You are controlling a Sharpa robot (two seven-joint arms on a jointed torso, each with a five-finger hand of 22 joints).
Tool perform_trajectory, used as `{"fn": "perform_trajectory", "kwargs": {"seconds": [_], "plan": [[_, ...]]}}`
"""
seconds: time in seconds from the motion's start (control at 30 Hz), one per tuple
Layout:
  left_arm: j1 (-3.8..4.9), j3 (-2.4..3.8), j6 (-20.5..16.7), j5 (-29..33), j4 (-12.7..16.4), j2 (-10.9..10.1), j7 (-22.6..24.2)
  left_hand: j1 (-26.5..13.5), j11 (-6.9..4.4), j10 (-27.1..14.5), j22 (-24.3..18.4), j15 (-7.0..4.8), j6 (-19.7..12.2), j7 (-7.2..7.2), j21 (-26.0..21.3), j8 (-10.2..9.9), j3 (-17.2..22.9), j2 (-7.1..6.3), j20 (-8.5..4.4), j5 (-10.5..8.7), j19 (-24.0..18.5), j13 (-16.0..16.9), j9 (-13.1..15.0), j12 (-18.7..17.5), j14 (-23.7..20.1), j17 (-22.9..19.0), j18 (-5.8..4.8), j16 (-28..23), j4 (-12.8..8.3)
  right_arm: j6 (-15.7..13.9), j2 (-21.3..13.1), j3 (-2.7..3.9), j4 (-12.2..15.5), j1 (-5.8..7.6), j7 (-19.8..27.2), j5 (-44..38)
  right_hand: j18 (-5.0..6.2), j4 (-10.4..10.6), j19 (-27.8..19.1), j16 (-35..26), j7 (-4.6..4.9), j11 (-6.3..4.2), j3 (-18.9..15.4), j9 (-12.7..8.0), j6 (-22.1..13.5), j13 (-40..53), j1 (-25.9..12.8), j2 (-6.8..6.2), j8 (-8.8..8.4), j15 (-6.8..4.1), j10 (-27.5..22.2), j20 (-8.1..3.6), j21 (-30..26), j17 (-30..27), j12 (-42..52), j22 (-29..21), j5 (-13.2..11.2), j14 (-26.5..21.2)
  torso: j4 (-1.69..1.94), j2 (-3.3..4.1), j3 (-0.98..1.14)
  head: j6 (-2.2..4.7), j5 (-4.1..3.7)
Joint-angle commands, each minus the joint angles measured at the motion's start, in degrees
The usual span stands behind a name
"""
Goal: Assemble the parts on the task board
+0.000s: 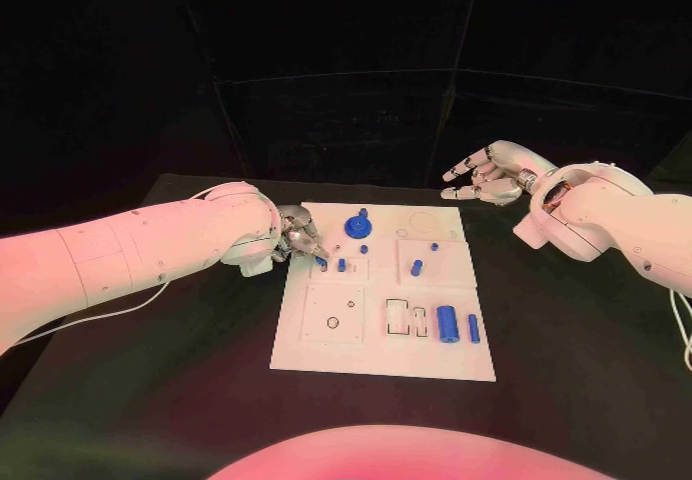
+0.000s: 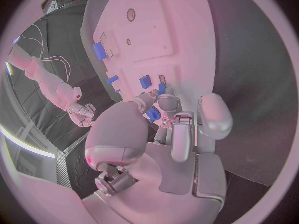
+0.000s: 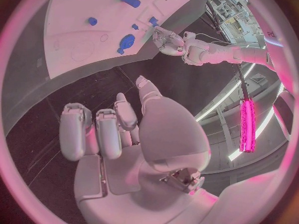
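The white task board (image 1: 378, 345) lies in the middle of the black table. My left hand (image 1: 300, 240) is at the board's upper left edge and pinches a small blue part (image 2: 153, 114) between its fingertips, low over the board. A second small blue part (image 1: 342, 265) stands just beside it. A round blue part (image 1: 356, 226) sits near the board's far edge. A blue cylinder (image 1: 447, 322) and a thin blue pin (image 1: 473, 328) lie at the lower right. My right hand (image 1: 490, 172) hovers beyond the board's far right corner, fingers apart and holding nothing.
More small blue parts (image 1: 417, 267) sit mid-board. A square plate with holes (image 1: 335, 315) and a rectangular cut-out (image 1: 405, 318) take up the board's near half. Black table (image 1: 159, 380) surrounds the board on all sides.
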Motion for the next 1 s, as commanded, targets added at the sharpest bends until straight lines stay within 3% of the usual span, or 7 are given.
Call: {"fn": "perform_trajectory", "kwargs": {"seconds": [0.03, 1.0], "plan": [[-0.13, -0.09, 0.58, -1.06, 0.23, -0.18, -0.55, 0.13, 0.08, 0.39, -0.01, -0.14, 0.19, -0.36, 0.22, 0.24, 6.73, 0.06, 0.07, 0.18, 0.30, -0.04, 0.05, 0.15, 5.84, 15.09, -0.41, 0.18, -6.32, 0.28, -0.05, 0.04, 0.05, 0.12, 0.21, 0.11, 0.47, 0.15, -0.57, -0.20, 0.03, -0.22, -0.29, 0.00, 0.50, 0.00, 0.18, 0.51, 0.25, -0.37, 0.02, -0.02, -0.33, 2.71, 0.30, 2.66, 0.33, 3.38, 0.02, -0.07, 0.00, -0.10, 0.23], [-0.54, -0.33, 4.03, -1.07, 0.65, -0.02, -1.40, 0.09, 0.07, 0.37, -0.10, -0.14, 0.20, -0.36, 0.14, 0.26, 6.77, 0.04, 0.07, 0.18, 0.28, -0.13, 0.05, 0.09, 5.84, 15.09, -0.39, 0.18, -6.30, 0.24, -0.06, 0.04, 0.12, 0.11, 0.32, 0.18, 0.47, 0.15, -0.57, -0.20, 0.03, -0.22, -0.29, 0.00, 0.50, 0.00, 0.18, 0.51, 0.25, -0.37, 0.02, -0.02, -0.33, 2.71, 0.30, 2.66, 0.33, 3.38, -0.03, -0.02, -0.01, -0.26, 0.52]]}}
